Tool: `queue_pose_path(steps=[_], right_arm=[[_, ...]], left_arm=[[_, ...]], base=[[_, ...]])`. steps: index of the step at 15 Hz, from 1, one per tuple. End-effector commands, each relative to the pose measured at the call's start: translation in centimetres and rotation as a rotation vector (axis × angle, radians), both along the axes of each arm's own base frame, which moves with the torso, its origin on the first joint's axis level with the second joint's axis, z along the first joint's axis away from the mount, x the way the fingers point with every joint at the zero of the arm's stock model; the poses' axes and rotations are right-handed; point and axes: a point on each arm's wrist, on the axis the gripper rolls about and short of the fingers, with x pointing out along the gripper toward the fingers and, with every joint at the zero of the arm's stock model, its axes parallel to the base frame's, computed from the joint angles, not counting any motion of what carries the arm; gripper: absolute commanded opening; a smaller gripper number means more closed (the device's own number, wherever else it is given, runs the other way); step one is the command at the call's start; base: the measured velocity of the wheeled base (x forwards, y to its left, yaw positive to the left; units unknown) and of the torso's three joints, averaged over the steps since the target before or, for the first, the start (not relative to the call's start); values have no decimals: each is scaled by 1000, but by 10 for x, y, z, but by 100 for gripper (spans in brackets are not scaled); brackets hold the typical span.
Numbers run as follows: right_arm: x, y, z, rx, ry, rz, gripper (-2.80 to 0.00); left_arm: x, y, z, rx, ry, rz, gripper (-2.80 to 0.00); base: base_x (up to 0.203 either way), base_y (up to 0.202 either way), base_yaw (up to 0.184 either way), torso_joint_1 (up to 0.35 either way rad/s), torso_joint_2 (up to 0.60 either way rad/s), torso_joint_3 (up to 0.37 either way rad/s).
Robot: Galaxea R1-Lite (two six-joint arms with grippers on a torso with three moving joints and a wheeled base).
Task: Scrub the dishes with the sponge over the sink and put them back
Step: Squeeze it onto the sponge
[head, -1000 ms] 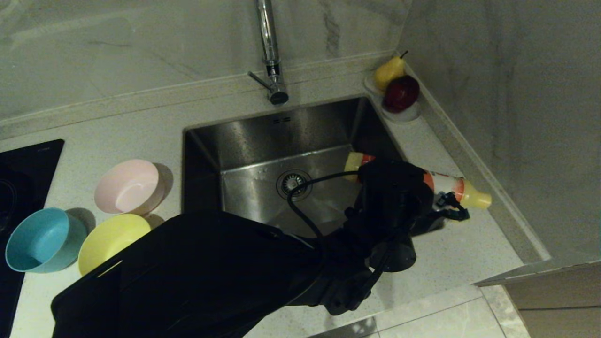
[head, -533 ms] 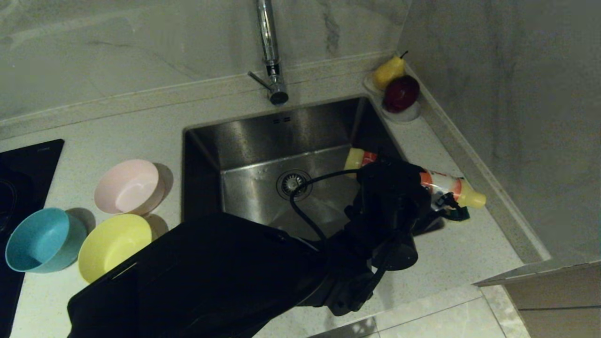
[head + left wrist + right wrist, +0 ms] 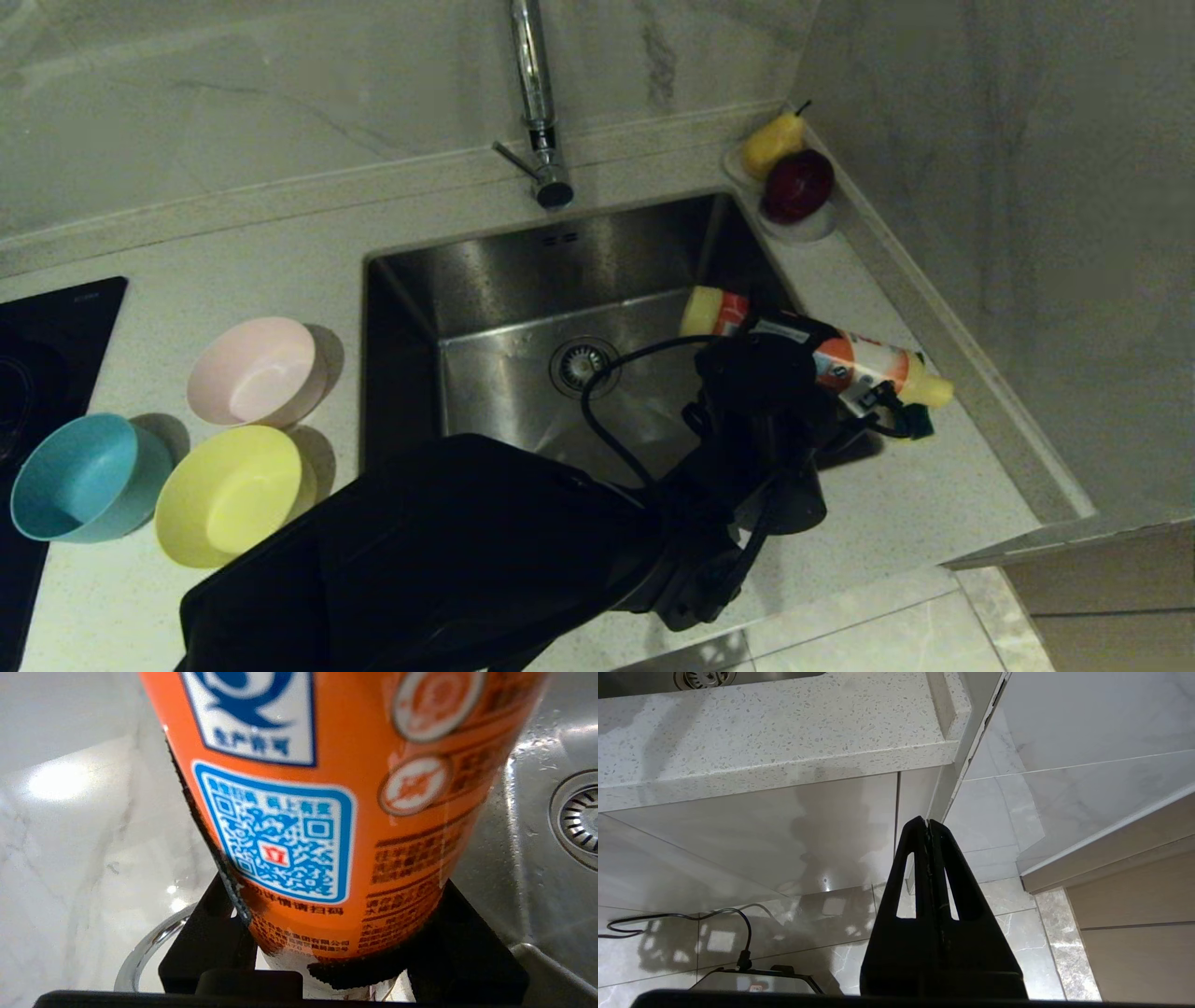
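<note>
Head view: left gripper (image 3: pixel 822 369) holds an orange-labelled bottle (image 3: pixel 845 364), jaws clamped on its body, bottle lying tilted over the right edge of the sink (image 3: pixel 523 280). Pink bowl (image 3: pixel 257 371), teal bowl (image 3: pixel 79 476) and yellow bowl (image 3: pixel 229 495) stand together on the tabletop (image 3: pixel 233 252) left of the sink. Sponge not discernible. Right gripper (image 3: pixel 928 828) hangs above tabletop level, jaws pressed together, empty.

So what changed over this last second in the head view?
The left gripper, closed on the detergent bottle, tipped it: the base end over the sink rose while the cap end drew in toward the sink. The three bowls, the fruit dish and the parked right gripper stayed put.
</note>
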Motion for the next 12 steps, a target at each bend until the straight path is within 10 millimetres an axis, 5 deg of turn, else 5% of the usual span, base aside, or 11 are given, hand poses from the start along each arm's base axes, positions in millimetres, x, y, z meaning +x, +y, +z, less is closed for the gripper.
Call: queue_pose_path(steps=[1,12], right_arm=[[0,0,0,0,0,1,-280],[0,0,0,0,0,1,-280]], left_arm=[[1,-1,-3,11,0,8,-280],[2,-3,1,37,-19,21,-280]], base=[[0,0,0,0,0,0],[0,0,0,0,0,0]])
